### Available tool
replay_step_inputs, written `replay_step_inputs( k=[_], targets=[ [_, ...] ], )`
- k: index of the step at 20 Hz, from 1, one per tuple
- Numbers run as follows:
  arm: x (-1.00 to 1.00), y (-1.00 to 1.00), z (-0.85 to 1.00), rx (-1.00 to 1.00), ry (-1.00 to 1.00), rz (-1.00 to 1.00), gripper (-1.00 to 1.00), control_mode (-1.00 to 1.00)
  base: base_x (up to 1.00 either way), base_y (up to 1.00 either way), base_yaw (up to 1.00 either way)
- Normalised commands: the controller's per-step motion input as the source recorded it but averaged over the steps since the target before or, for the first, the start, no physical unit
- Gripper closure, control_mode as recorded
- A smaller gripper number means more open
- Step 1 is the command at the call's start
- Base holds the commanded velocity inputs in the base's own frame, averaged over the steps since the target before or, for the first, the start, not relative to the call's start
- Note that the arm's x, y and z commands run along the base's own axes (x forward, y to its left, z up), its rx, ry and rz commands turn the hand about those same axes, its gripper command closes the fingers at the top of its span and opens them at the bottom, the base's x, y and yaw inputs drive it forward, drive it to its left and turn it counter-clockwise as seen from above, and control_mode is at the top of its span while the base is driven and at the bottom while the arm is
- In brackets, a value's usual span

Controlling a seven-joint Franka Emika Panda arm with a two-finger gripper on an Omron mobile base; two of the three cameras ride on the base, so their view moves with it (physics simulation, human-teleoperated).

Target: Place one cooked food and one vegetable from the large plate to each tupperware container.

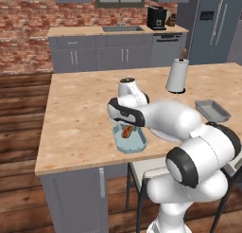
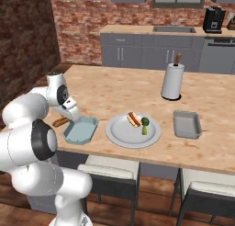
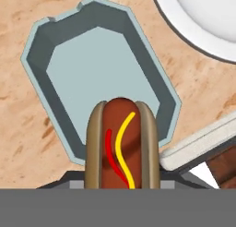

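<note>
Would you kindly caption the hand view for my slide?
End effector holding a hot dog above the empty light blue tray, the large plate's rim at the corner.

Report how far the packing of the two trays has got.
Done: nothing is packed yet; the blue tray and the grey tray are both bare. In hand: the gripper holds a hot dog above the blue tray's edge, not yet set down. Left: place it, then move the second hot dog and the broccoli off the plate. I see just one vegetable there.
</note>
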Motion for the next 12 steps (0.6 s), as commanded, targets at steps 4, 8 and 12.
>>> replay_step_inputs(
  k=[4, 8, 12],
  targets=[
    [0.08, -0.15, -0.02, 0.03, -0.06, 0.19, 1.00, -1.00, 0.00, 0.00, 0.00],
    [0.01, -0.04, -0.24, 0.12, -0.15, 0.25, 1.00, -1.00, 0.00, 0.00, 0.00],
    [0.00, 0.00, -0.31, 0.09, -0.18, 0.24, 1.00, -1.00, 0.00, 0.00, 0.00]
  ],
)
